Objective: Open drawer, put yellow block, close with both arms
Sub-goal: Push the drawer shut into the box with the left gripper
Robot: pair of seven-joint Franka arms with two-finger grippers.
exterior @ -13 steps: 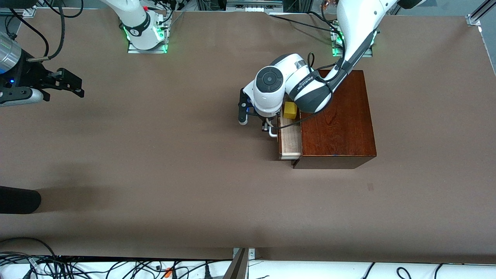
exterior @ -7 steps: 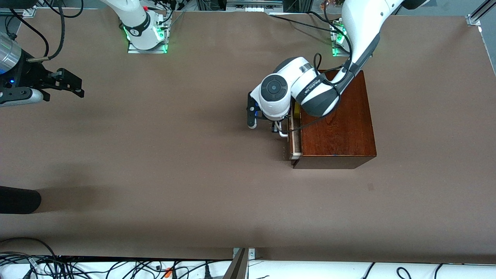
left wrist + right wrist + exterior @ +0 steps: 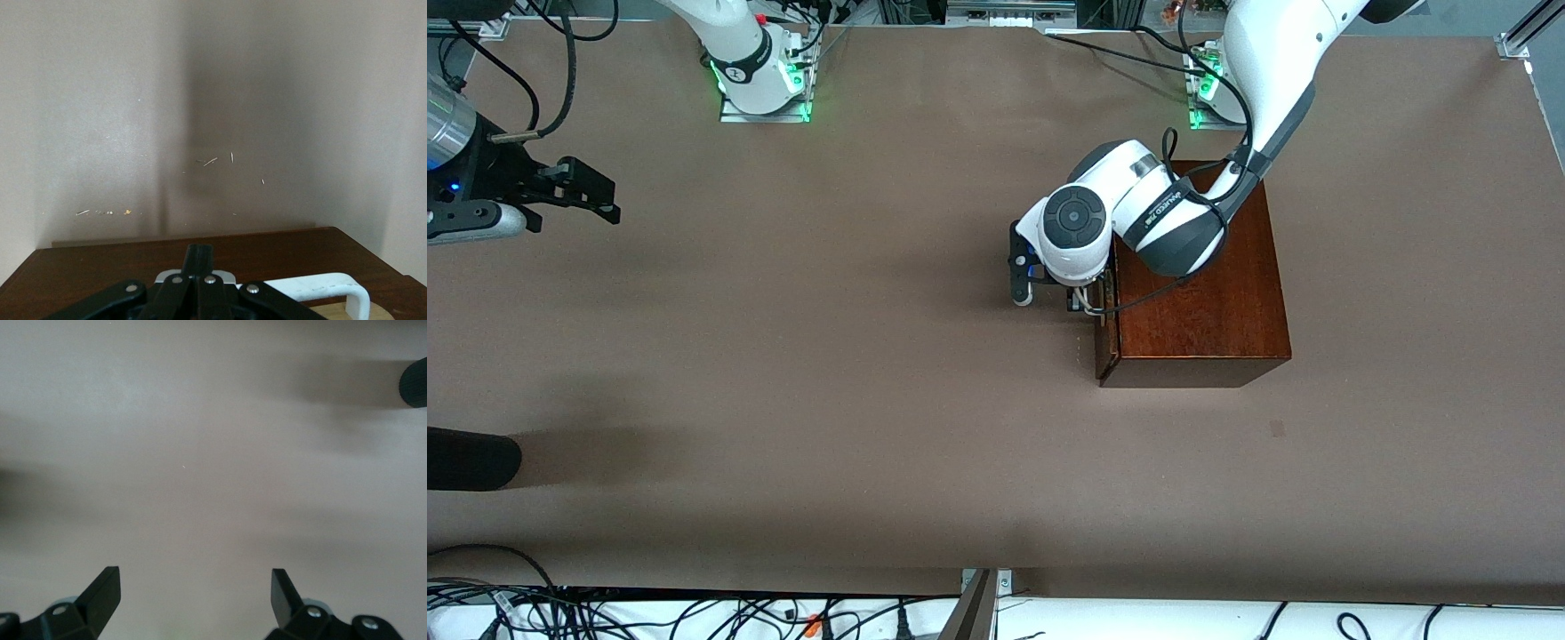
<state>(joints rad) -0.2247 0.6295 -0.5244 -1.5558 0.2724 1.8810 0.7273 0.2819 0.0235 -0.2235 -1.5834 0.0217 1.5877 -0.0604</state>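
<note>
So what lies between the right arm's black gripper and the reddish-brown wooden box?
Only bare brown table, per the front view. The right gripper waits open at its end; the reddish-brown wooden box stands by the left gripper.

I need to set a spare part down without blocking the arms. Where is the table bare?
Bare table runs from the wooden box toward the right arm's end, and nearer the front camera. It is crowded only at the drawer front, where the left gripper sits at the handle. The right gripper waits open over its end.
</note>
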